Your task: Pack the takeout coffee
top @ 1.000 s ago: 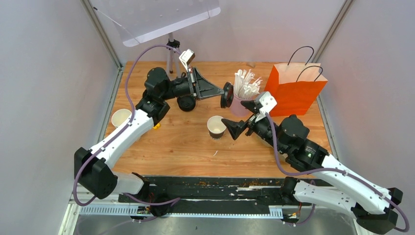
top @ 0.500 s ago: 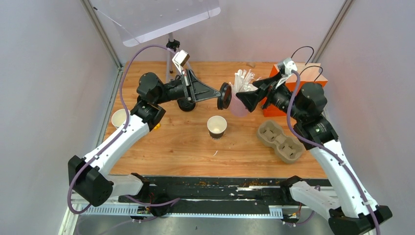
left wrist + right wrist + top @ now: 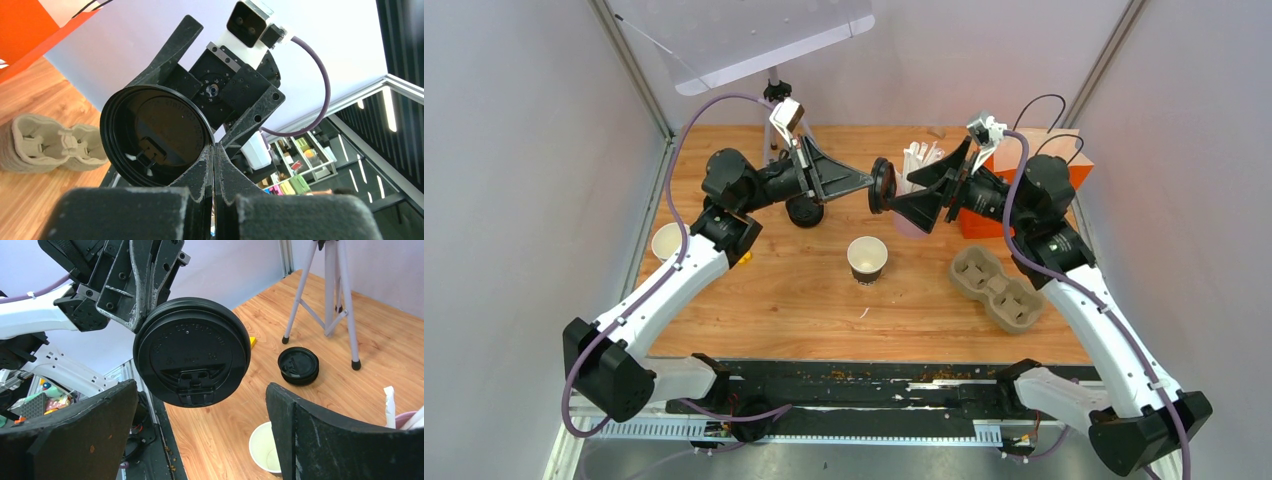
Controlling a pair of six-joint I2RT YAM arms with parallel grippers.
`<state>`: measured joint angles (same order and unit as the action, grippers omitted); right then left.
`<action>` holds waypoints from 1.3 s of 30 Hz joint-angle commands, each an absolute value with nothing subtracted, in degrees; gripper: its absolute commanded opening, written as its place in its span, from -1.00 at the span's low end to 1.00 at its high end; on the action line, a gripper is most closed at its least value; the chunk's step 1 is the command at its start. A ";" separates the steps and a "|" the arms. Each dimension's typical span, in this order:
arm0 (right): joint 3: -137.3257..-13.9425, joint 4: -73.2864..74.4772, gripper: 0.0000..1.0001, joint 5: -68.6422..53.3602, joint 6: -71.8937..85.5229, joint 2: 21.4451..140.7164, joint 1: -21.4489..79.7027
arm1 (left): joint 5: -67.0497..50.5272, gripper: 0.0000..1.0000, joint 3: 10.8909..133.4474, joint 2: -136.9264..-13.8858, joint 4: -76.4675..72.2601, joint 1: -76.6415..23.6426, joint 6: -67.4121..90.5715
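A black lid (image 3: pixel 883 186) is clamped by the left gripper (image 3: pixel 870 185) and offered to the wide-apart right gripper (image 3: pixel 201 390). The centre cup (image 3: pixel 866 258) and the 9 o'clock cup (image 3: pixel 670 240) are seen unlidded; the tray (image 3: pixel 996 290), at 4 o'clock, is unfilled.

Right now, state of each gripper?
left gripper: shut on the black lid, pinching its rim.
right gripper: open, holding nothing.

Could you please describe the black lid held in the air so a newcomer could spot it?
Find the orange bag at the far right of the table and look just left of it. There the lid stands on edge, pinched by its rim in the shut left gripper, facing the open right gripper; the other black lids lie flat on the wood.
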<state>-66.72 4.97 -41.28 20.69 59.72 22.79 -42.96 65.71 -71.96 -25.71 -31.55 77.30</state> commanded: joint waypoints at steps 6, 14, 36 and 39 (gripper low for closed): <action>-67.01 -2.09 1.00 -43.55 23.07 61.77 23.88 | -43.79 -1.00 65.18 -71.27 -30.48 -31.46 79.50; -65.97 -3.76 1.00 -41.71 22.68 62.25 26.53 | -43.72 -1.00 63.59 -70.65 -31.49 -31.57 80.18; -62.70 -2.85 1.00 -38.22 18.01 59.73 27.98 | -45.16 -1.00 62.51 -69.52 -32.89 -31.64 81.15; -61.92 -4.25 1.00 -37.90 18.04 59.40 28.04 | -45.16 -1.00 62.60 -69.55 -33.69 -31.64 81.68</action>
